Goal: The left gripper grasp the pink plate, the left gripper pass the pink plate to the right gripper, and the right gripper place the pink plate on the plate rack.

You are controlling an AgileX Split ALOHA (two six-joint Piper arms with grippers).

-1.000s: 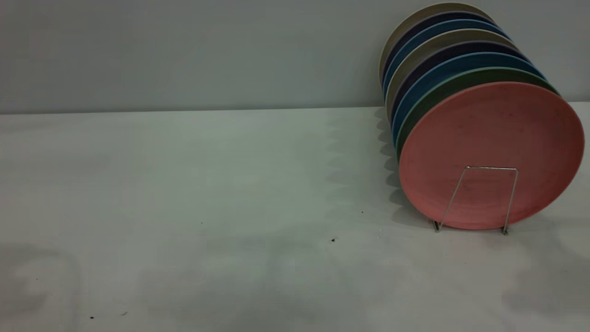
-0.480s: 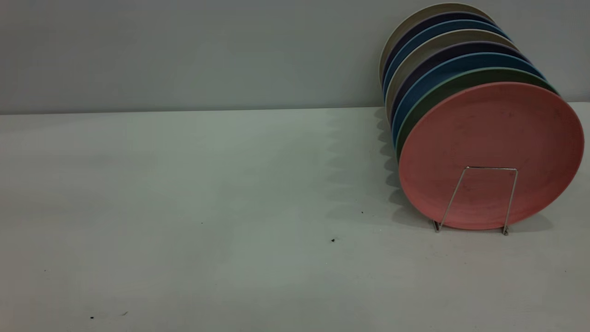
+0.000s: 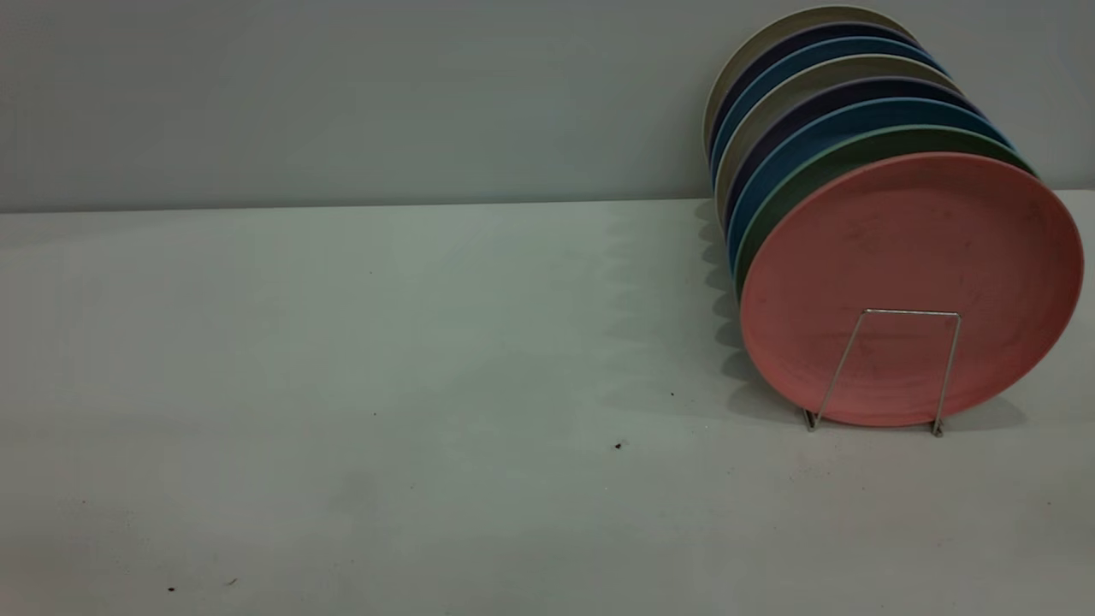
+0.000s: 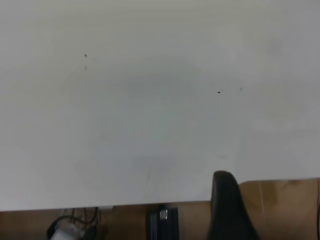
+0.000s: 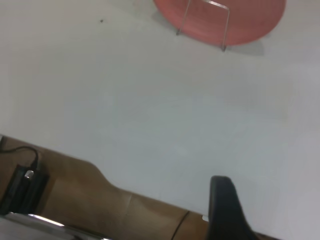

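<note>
The dim shadows that lay on the table (image 3: 385, 342) a second ago, at the lower left and lower right of the exterior view, have faded away, and the surface there is now evenly lit. Nothing else has shifted: the plates and the rack sit where they were.

The pink plate (image 3: 911, 282) stands on edge at the right side of the exterior view, at the front of a row of plates. It leans slightly back against the green plate (image 3: 796, 184) just behind it. The wire loop of the plate rack (image 3: 914, 311) rises in front of its lower half, with the two feet on the table at the plate's bottom edge. Behind the green plate come blue plates (image 3: 770, 162), dark ones and beige ones, stepping up and back toward the left against the grey wall (image 3: 342, 94). A small dark speck (image 3: 618, 445) lies on the table just below the middle of the frame, well apart from the rack.

Neither arm shows in the exterior view. The left gripper (image 4: 227, 207) appears in its own wrist view only as one black tip over the table's edge, above bare tabletop; I cannot tell whether it is open or closed. The right gripper (image 5: 225, 210) is likewise a single black tip near the table's edge, well apart from the pink plate (image 5: 250, 20); its state cannot be told either. Neither one holds anything that can be seen.
</note>
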